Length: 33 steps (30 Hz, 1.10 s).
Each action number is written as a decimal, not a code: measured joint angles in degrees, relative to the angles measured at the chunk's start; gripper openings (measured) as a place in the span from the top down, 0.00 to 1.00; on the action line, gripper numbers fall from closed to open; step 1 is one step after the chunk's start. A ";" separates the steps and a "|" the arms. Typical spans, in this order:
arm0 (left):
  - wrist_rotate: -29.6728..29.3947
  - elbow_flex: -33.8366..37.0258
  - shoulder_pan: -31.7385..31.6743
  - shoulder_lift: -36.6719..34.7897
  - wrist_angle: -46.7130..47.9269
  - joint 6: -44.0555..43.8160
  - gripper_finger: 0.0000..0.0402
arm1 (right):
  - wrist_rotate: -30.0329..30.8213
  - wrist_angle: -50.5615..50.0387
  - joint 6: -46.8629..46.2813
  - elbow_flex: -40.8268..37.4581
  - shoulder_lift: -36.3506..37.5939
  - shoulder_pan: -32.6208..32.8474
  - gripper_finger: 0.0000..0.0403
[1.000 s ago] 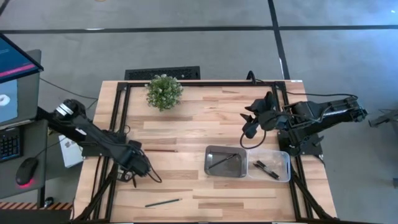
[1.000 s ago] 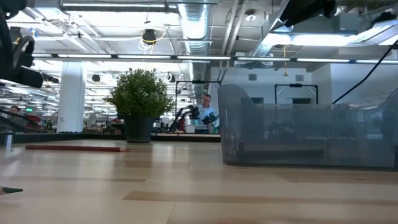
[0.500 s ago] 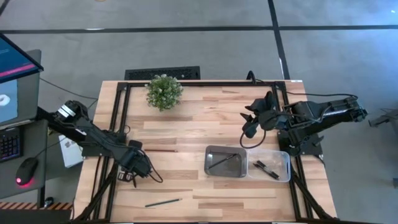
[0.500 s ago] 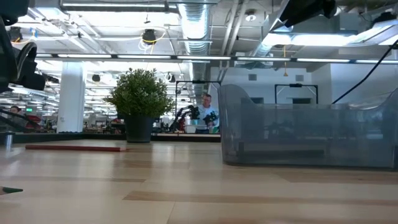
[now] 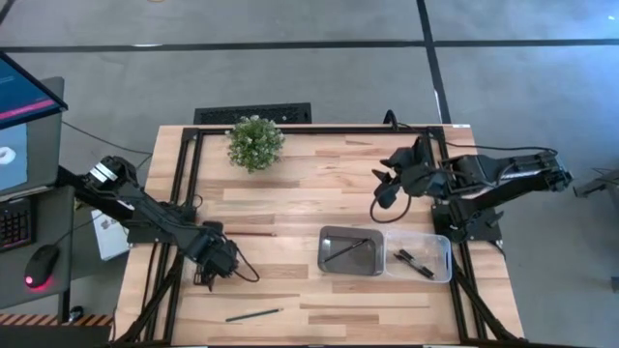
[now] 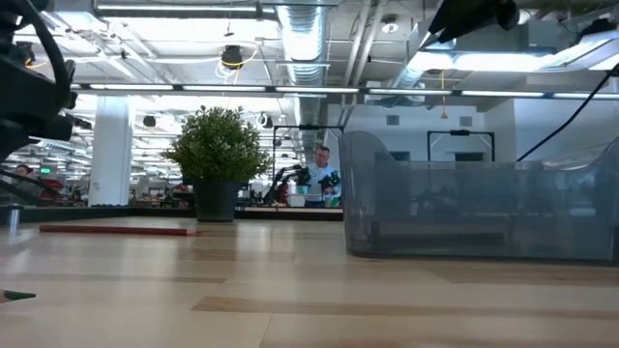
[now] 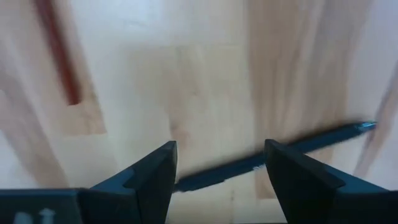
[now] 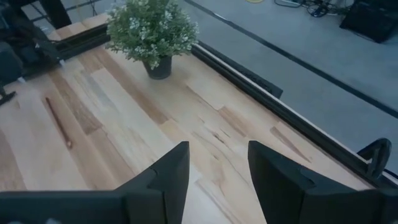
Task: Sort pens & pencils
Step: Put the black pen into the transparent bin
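A dark green pencil [image 5: 253, 313] lies flat on the wooden table near its front edge. It also shows in the left wrist view [image 7: 273, 155]. A reddish-brown pencil [image 5: 253, 233] lies flat farther back and shows in the left wrist view [image 7: 59, 56]. My left gripper [image 5: 221, 263] hovers open between them, above the table. The green pencil shows beyond the gap of my left gripper [image 7: 221, 149]. A metal tray [image 5: 329, 238] holds one thin pencil [image 5: 343, 252]. A clear bin [image 5: 440, 242] holds black pens [image 5: 414, 261]. My right gripper [image 5: 380, 191] hangs open and empty above the table, behind the tray.
A small potted plant [image 5: 255, 142] stands at the far left of the table. A black frame rail [image 5: 189, 184] runs along the table's left side. Bare wood lies between the left gripper and the tray.
My left gripper has moved a little toward the table's near edge and to the right, toward the green pencil, opening wider. My right gripper has shifted slightly toward the far edge. The pencils, tray and bin have kept still.
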State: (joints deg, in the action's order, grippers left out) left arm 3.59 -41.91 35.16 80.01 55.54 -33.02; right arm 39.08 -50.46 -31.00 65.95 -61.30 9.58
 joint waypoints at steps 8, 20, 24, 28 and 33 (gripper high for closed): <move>3.60 0.00 4.07 0.00 -2.67 10.11 0.42 | -0.06 0.01 0.01 0.00 0.00 -1.74 0.55; 3.16 -0.04 8.96 6.10 -5.59 18.66 0.42 | -0.22 0.01 0.00 0.00 0.00 -1.94 0.55; 4.18 -0.35 9.90 9.03 -5.30 19.60 0.42 | -0.24 0.01 0.00 0.00 0.00 -1.92 0.55; 0.66 -0.33 10.81 9.76 -5.03 21.99 0.42 | -0.25 0.01 0.00 0.00 0.02 -1.92 0.55; -0.02 -0.24 10.97 9.88 -1.63 26.43 0.42 | -0.28 0.01 0.00 0.00 0.02 -1.81 0.55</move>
State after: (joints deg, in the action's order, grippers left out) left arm 3.57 -42.15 46.13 89.89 53.91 -6.59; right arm 38.79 -50.46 -31.00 65.95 -61.28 7.77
